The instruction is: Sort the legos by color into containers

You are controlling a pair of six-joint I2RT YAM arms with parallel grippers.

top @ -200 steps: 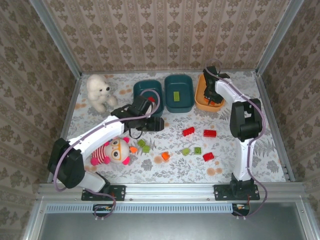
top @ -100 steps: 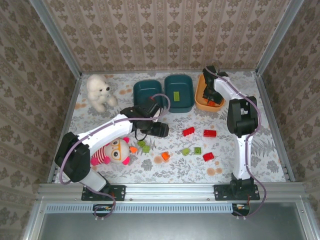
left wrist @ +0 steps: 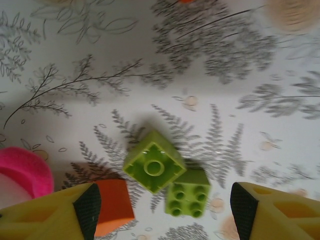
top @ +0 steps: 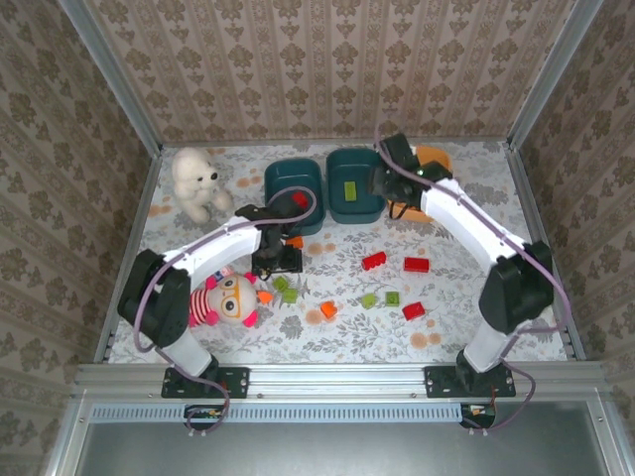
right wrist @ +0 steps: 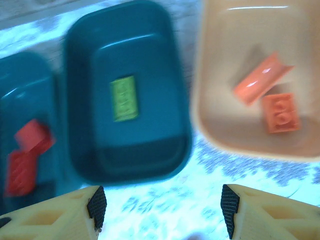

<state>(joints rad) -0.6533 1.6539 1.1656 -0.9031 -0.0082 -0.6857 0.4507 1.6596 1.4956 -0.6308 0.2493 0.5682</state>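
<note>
My left gripper [left wrist: 162,215] [top: 279,266] hangs open just above two light green legos [left wrist: 154,166] [left wrist: 189,192] that touch each other; an orange lego [left wrist: 112,206] lies by its left finger. My right gripper [right wrist: 162,210] [top: 395,206] is open and empty, over the right side of the middle teal tub [right wrist: 175,75], next to the orange tub [right wrist: 210,120]. The middle tub holds a green lego [right wrist: 123,98]. In the left teal tub [right wrist: 55,125] lie red legos [right wrist: 25,155], and the orange tub holds two orange ones [right wrist: 270,95].
Loose on the table are red legos [top: 374,261] [top: 416,265] [top: 414,311], green ones [top: 368,299] [top: 392,297] and three orange ones [top: 327,310]. A striped doll [top: 226,300] lies just left of my left gripper. A white bear [top: 195,181] sits at the back left.
My right gripper has opened and swung left out of the orange tub, leaving an orange lego there. My left gripper has moved left and nearer, over the green legos by the doll.
</note>
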